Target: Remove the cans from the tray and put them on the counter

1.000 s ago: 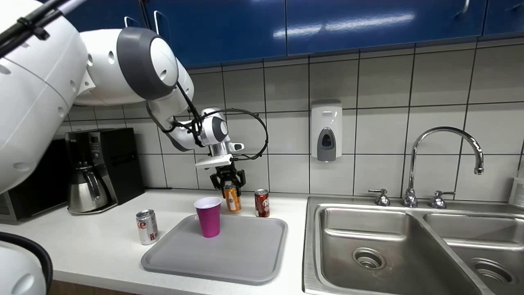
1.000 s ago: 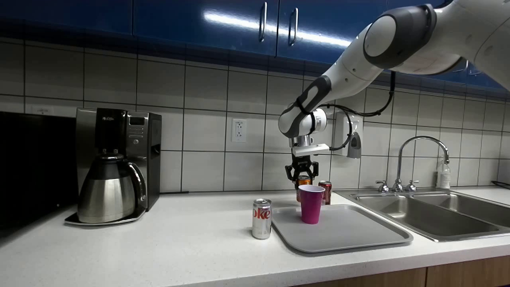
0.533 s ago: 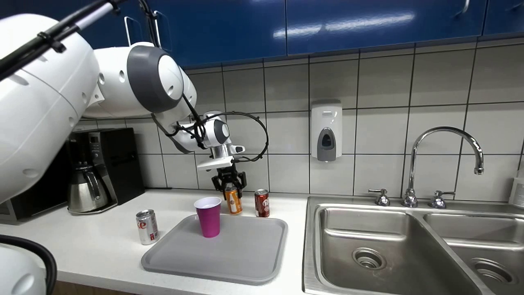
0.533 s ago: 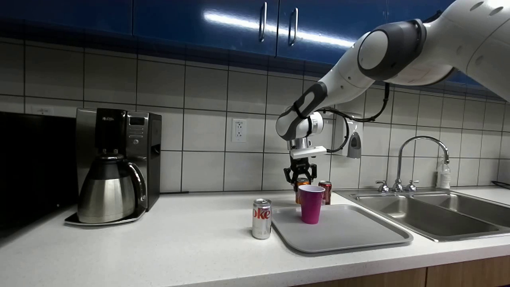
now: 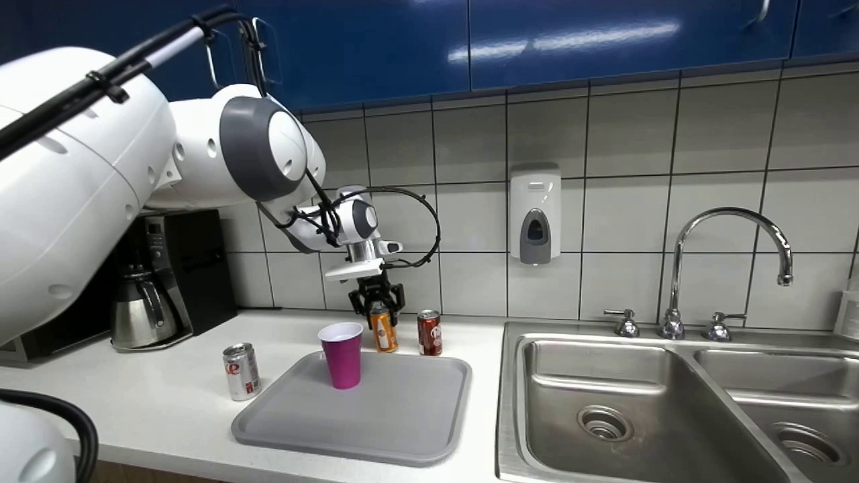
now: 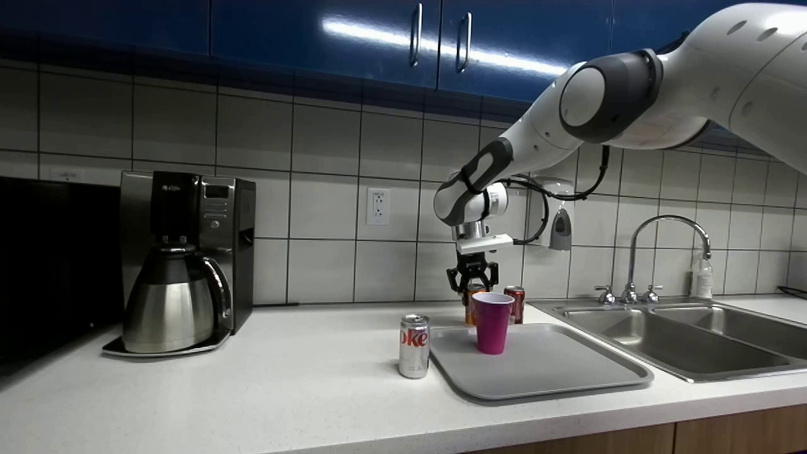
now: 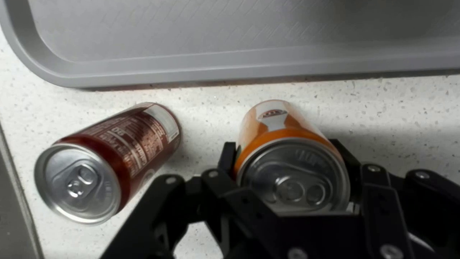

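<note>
Kitchen, though home or workplace I can't tell | white counter (image 6: pixel 284 391) under the jaws | tiled wall (image 5: pixel 470 218) behind them | blue cupboards (image 5: pixel 376 50) above them | facing the wall, I see a coffee maker (image 6: pixel 218 243) with steel carafe (image 6: pixel 170 315) left of the jaws | to their right, soap dispenser (image 5: pixel 535 208) and double sink (image 5: pixel 604 365) with arched faucet (image 5: pixel 675 275)

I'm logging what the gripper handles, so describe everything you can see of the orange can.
The orange can looks like metal: glossy orange sides, a pale panel with an oval emblem, and a grey top with a pull tab. Roughly upright, it is pinched from two sides by the gripper. It is off the tray, toward the tiled wall, beside the dark red can. Whether its base touches the counter is unclear.
</note>
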Controlling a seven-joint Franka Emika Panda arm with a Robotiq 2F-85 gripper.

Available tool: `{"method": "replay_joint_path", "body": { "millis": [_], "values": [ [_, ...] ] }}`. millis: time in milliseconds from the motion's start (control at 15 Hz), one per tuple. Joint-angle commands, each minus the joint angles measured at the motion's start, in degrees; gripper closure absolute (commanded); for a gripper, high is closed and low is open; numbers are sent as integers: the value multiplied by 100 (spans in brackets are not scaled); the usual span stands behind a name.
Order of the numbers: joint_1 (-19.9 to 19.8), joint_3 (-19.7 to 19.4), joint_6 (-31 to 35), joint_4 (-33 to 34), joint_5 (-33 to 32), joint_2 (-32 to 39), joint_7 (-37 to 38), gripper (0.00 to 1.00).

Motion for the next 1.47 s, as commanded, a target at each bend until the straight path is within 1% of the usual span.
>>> {"method": "replay_joint_path", "body": {
  "millis": [0, 67, 133, 200, 467, 667, 1400],
  "values": [
    [0, -12, -423, 500, 79, 211, 65, 22],
    [1, -13, -465, 541, 74, 239, 61, 9],
    [2, -14, -496, 578, 73, 258, 61, 3],
    [-1, -11, -535, 616, 77, 267, 57, 1],
    [-14, -4, -643, 664, 79, 221, 42, 0],
    [-20, -8, -578, 557, 71, 101, 46, 0],
    [-94, 62, -66, -234, 170, -641, -50, 0]
  ]
}}
